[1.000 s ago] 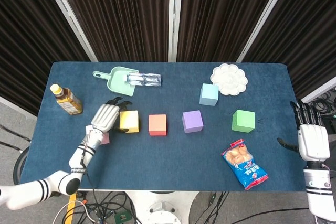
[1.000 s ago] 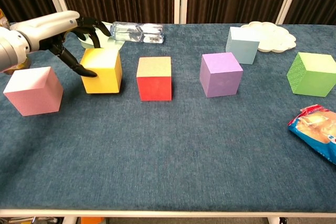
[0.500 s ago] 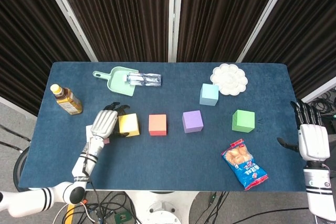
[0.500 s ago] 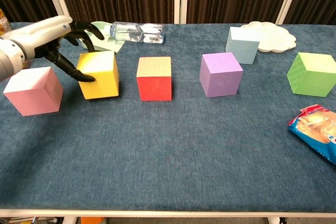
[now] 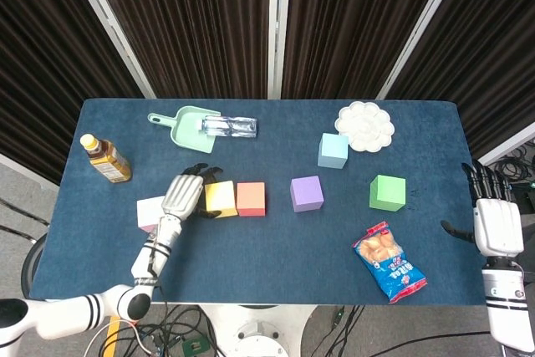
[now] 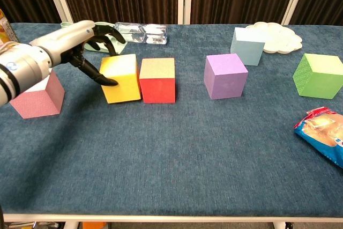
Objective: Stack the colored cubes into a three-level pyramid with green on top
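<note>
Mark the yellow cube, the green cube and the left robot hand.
yellow cube (image 6: 124, 87), chest view, front face.
green cube (image 5: 388, 192), head view, top face.
left robot hand (image 5: 181, 195), head view, back of the hand.

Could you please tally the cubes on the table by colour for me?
pink cube: 1
yellow cube: 1
red cube: 1
purple cube: 1
light blue cube: 1
green cube: 1
Total: 6
</note>
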Motion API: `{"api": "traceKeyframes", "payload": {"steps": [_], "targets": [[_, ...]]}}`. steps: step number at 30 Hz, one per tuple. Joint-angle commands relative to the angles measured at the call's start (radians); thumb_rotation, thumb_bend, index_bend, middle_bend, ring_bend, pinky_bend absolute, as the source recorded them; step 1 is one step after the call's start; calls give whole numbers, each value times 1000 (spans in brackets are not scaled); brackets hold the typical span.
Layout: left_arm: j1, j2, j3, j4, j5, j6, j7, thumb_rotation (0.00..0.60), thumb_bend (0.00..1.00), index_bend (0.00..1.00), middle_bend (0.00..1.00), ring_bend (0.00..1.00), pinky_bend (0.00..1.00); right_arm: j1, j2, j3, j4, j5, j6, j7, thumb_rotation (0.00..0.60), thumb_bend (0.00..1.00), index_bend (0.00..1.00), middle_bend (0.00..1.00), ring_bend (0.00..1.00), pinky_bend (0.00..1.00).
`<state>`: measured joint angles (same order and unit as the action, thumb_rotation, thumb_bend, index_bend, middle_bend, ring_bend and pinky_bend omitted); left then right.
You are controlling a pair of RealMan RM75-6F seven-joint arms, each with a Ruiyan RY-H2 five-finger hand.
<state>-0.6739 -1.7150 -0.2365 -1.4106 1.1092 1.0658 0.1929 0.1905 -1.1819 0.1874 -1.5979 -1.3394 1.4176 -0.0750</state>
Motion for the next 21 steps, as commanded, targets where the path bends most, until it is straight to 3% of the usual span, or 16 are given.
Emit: {"api": "traceKeyframes", "payload": {"steps": [1, 21], "targets": [[-6, -6, -3, 5, 2, -4, 1, 600, 73, 236, 500, 146, 215, 1, -3, -1, 4, 5, -5, 0, 600, 0, 0, 0, 0, 0], [6, -11, 1, -6, -3, 19, 25, 600, 73, 236, 503, 152, 210, 3, -14, -6, 26, 12, -16, 11, 600, 1, 0, 0, 0, 0]]}}
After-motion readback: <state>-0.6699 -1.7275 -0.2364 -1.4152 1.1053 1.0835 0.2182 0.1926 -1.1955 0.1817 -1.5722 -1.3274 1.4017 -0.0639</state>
